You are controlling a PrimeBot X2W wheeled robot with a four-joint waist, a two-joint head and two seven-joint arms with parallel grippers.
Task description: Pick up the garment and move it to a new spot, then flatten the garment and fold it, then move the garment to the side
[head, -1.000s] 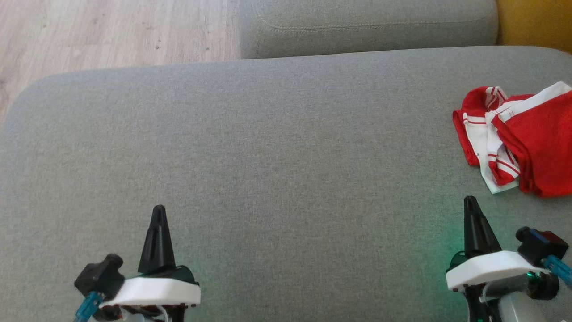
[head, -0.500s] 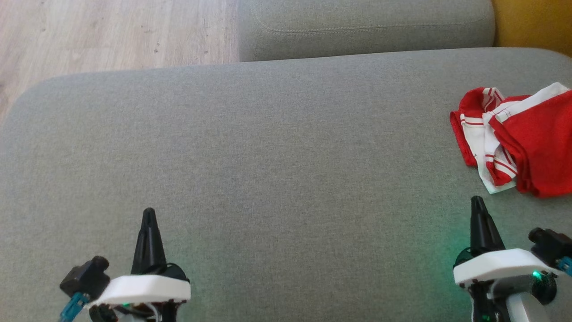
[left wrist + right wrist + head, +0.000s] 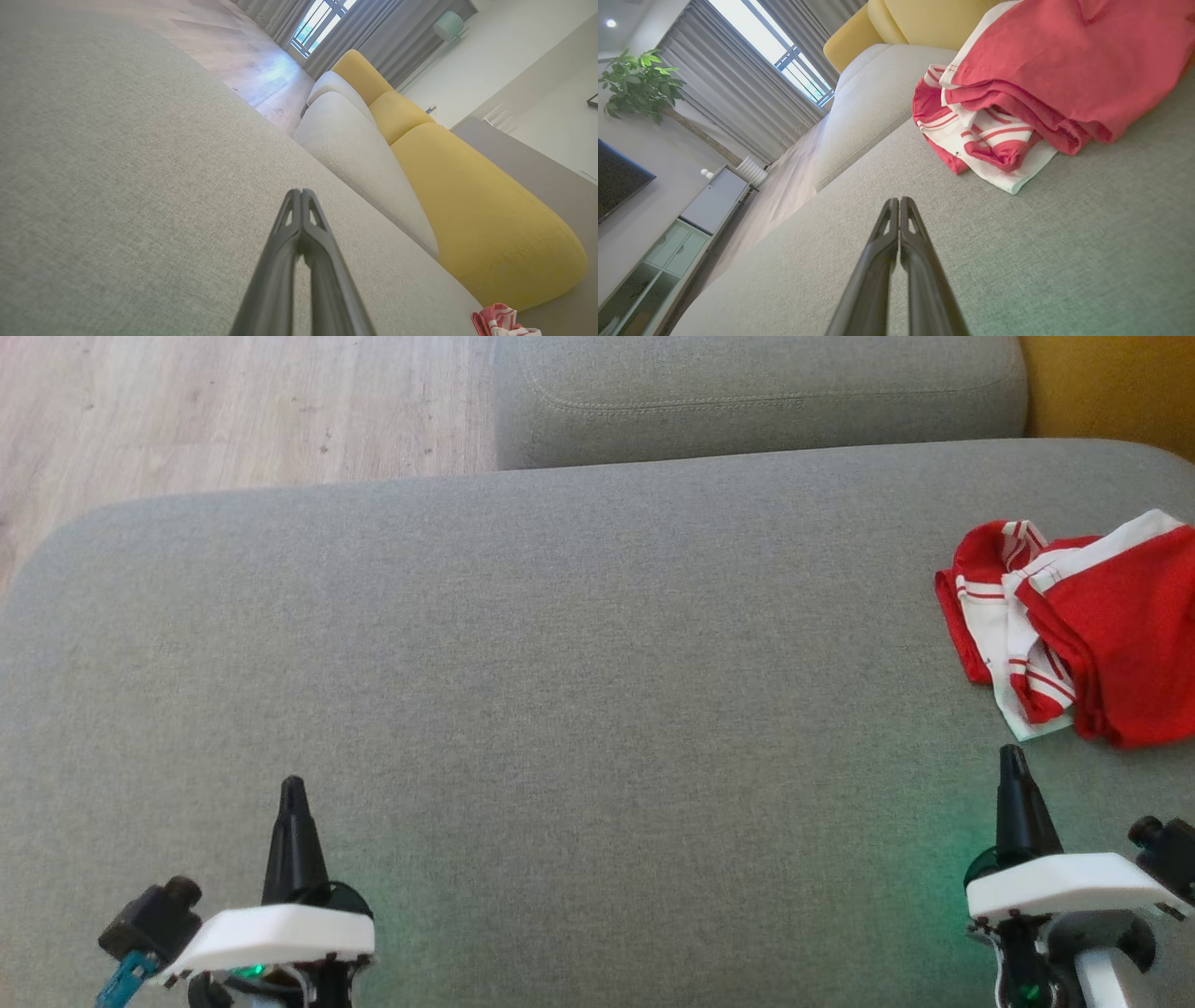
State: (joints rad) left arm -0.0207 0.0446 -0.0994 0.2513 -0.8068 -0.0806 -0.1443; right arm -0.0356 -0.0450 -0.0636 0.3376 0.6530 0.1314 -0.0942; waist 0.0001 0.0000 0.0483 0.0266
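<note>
The garment (image 3: 1092,625) is red with white striped trim, lying crumpled at the right edge of the grey sofa seat (image 3: 579,653). In the right wrist view the garment (image 3: 1036,93) bunches just beyond and to the right of my fingers. My right gripper (image 3: 1011,758) stands shut and empty a little short of the garment's near white hem. My left gripper (image 3: 293,789) is shut and empty over bare cushion at the lower left, far from the cloth. A corner of the garment (image 3: 500,319) shows at the bottom right of the left wrist view.
A second grey cushion (image 3: 756,392) lies beyond the seat, with a yellow cushion (image 3: 1111,383) at the far right. Wooden floor (image 3: 233,411) borders the seat's far left edge. A cabinet (image 3: 714,200), curtains and a plant (image 3: 640,79) stand farther off.
Both grippers have spread slightly outward. The picture has shifted a little, so the camera moved. The garment lies as before.
</note>
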